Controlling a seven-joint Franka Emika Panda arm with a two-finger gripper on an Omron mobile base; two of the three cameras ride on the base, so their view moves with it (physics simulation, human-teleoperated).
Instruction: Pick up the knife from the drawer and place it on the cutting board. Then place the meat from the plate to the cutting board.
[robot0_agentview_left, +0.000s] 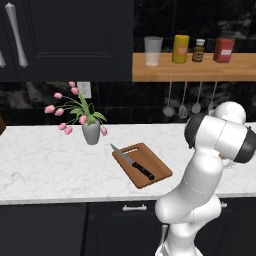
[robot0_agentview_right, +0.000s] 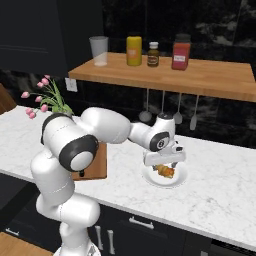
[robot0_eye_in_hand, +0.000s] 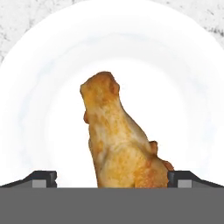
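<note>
On the white plate (robot0_eye_in_hand: 30, 109), the meat (robot0_eye_in_hand: 118, 140) lies as an oblong golden-tan lump; in the hand view its long axis runs from the plate's middle toward the camera, the narrower end pointing away and the broader end sitting between the two dark fingertips (robot0_eye_in_hand: 41, 178), which stand wide apart on either side without touching it. In the right base view the gripper (robot0_agentview_right: 165, 167) hangs open directly over the meat (robot0_agentview_right: 166, 172) and the plate (robot0_agentview_right: 181, 179), which rests on the marble counter (robot0_agentview_right: 220, 185) to the right of the cutting board (robot0_agentview_right: 97, 165). The knife (robot0_agentview_left: 132, 162) lies on the cutting board (robot0_agentview_left: 155, 177), roughly along the board's length, blade tip toward the back wall and just past the board's edge, black handle nearer the counter's front. A vase of pink tulips (robot0_agentview_left: 91, 131) stands just behind and left of the board. On the wooden shelf (robot0_agentview_left: 195, 67) above sit a glass (robot0_agentview_left: 153, 51) and three bottles or jars (robot0_agentview_left: 180, 48).
</note>
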